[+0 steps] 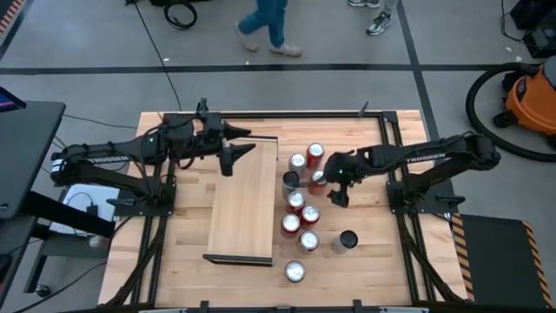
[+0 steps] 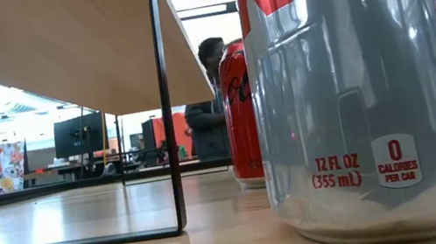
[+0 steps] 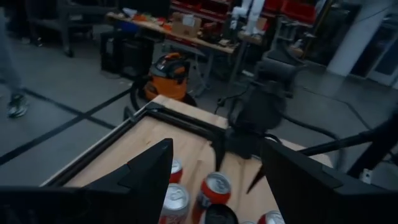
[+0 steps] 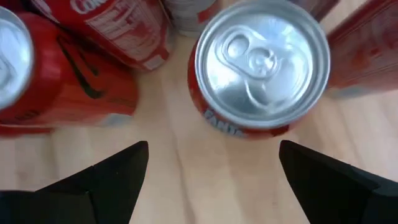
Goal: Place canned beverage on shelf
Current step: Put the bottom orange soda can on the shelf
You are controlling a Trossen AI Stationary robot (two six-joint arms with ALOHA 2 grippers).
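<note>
1. Nearest the right gripper (image 4: 208,180) stands an orange Fanta can (image 4: 261,65), upright on the table (image 4: 199,155), its silver lid and pull tab facing up. The can lies just ahead of the gripper's two dark fingers, a little to one side of the gap between them.
2. The right gripper's fingers stand wide apart and hold nothing; bare wood shows between them.
3. The can's long axis is vertical, so the coming grasp probably calls for the fingers to come down on either side of its wall.
4. Red cans (image 4: 68,81) crowd close beside the Fanta can, which could make a clean descent tight.
5. From above, the right gripper (image 1: 334,184) hovers over the upper part of the cluster of cans (image 1: 300,209), which stands just beside the shelf (image 1: 245,204) on its right-hand side.
6. The right arm is clearly nearer the cans; the shelf top carries no can yet, so placing has not begun.
7. Farthest off, the left gripper (image 1: 236,156) waits over the far end of the shelf, fingers parted and empty.
8. Beyond the table, an orange shop vacuum (image 1: 530,96) sits on the floor and a person's legs (image 1: 265,26) show.
</note>
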